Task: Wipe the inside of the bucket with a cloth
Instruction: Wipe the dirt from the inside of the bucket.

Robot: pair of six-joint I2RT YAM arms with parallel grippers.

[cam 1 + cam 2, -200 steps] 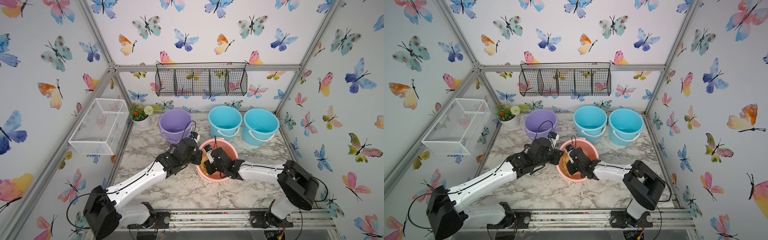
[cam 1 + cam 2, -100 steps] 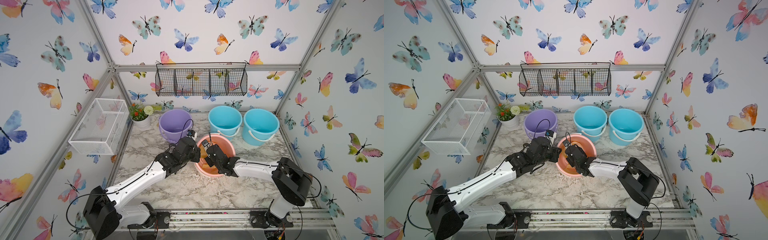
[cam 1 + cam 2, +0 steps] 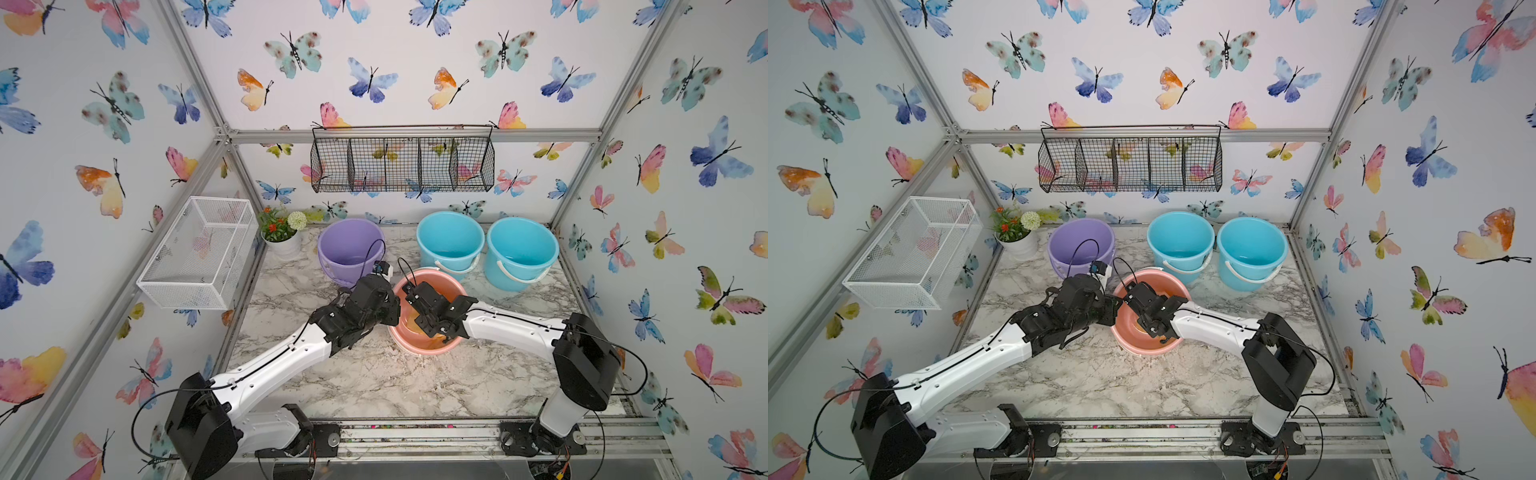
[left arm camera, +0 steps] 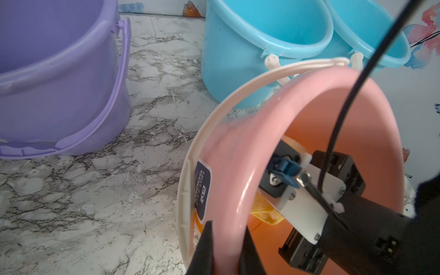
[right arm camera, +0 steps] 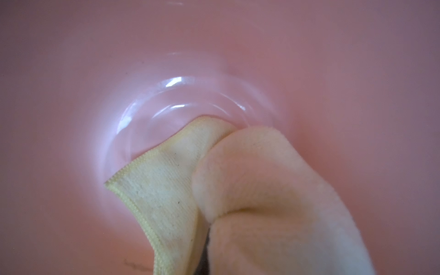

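Right gripper has moved sideways and turned inside tilted pink bucket — fingers pinching cloth, likely limp, light; I'd hold bunched fold. Left gripper clamps rim.

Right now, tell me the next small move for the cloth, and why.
Probably sweep the cloth sideways along the pink bucket's floor edge: it sits bunched against one side of the floor, the rest shows bare, and the left gripper steadies the rim.
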